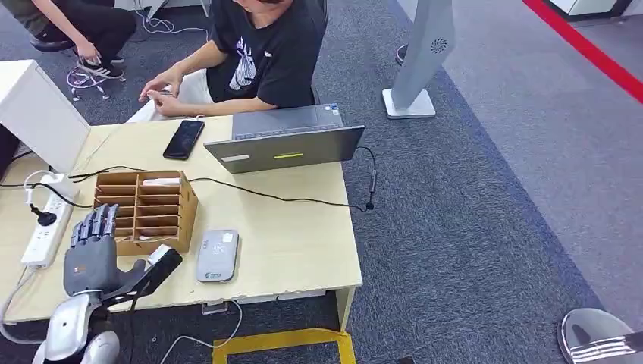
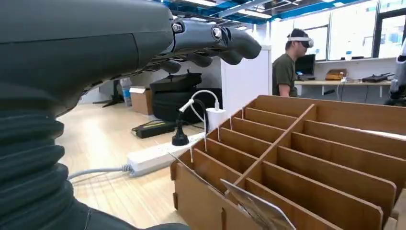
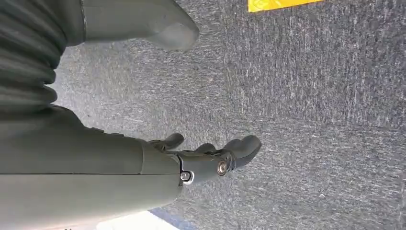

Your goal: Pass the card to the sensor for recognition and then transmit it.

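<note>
The card (image 2: 261, 208) leans at the near front corner of the wooden organizer (image 1: 145, 210), its pale edge poking up from the nearest slot in the left wrist view; from the head view that card is too small to make out, though another white card (image 1: 161, 182) lies in a far top slot. The left hand (image 1: 92, 254) hovers above the table (image 1: 288, 235) just beside the organizer's near left corner, fingers stretched forward and spread, thumb out toward the box, holding nothing. The left wrist view shows those fingers (image 2: 215, 40) above the compartments without touching them. The grey card reader (image 1: 217, 255) lies flat just to the right of the organizer, apart from the hand.

The right hand (image 3: 210, 160) hangs over grey carpet in its wrist view, fingers loosely apart and empty.

The head view also takes in a power strip (image 1: 47, 227) at the table's left edge, a phone (image 1: 183, 139), an open laptop (image 1: 286, 140) and a seated person (image 1: 258, 53) at the far side. The left wrist view shows a person wearing a headset (image 2: 292, 60) standing beyond the desk.
</note>
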`<state>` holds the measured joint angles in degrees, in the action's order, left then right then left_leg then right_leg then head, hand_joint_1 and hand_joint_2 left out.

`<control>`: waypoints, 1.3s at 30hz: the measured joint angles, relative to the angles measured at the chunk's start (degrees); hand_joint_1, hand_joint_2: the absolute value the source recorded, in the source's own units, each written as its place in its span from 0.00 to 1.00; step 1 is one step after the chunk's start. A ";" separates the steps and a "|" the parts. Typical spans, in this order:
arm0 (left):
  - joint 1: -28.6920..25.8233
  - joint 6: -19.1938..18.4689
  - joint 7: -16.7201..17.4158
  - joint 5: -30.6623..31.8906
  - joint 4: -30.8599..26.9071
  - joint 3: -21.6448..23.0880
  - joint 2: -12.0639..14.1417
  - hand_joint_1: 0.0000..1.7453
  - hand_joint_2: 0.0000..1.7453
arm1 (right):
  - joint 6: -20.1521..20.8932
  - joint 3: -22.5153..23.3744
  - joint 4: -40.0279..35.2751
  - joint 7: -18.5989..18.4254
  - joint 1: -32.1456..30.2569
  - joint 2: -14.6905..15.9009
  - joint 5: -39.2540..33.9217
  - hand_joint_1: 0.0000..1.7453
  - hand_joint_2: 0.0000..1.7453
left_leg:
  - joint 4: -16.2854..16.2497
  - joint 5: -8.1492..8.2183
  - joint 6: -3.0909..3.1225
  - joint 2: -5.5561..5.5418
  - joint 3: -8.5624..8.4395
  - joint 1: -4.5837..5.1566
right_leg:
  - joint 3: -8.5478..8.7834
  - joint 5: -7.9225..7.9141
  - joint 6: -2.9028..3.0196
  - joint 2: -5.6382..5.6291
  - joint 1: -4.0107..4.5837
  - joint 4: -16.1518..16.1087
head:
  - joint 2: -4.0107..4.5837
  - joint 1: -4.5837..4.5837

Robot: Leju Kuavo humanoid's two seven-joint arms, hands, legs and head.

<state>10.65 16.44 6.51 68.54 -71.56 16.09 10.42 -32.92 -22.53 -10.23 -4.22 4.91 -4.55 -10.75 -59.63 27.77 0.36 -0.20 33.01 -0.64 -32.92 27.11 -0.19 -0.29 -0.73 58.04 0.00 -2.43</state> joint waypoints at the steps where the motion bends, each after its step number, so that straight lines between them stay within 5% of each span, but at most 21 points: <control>1: 0.03 0.00 0.00 0.00 0.13 0.00 -0.20 0.00 1.00 | -0.02 0.00 0.00 0.00 0.02 0.00 0.02 0.00 1.00 | 0.00 0.00 0.00 0.00 0.00 0.00 | 0.00 0.00 0.00 0.00 0.00 0.00 | 0.00 0.00; 39: 1.74 0.48 -0.09 -0.87 6.86 0.00 -2.23 0.00 1.00 | -0.07 0.00 -0.42 0.31 0.05 0.00 0.81 0.00 1.00 | 0.00 0.00 0.00 0.00 0.01 0.00 | 0.00 0.00 0.00 0.00 0.00 0.00 | 0.00 0.02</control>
<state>12.39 16.92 6.43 67.67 -64.70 16.09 8.20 -32.98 -22.53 -10.64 -3.91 4.96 -4.55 -9.94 -59.63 27.77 0.36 -0.20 33.02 -0.64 -32.92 27.11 -0.19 -0.29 -0.73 58.04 0.00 -2.40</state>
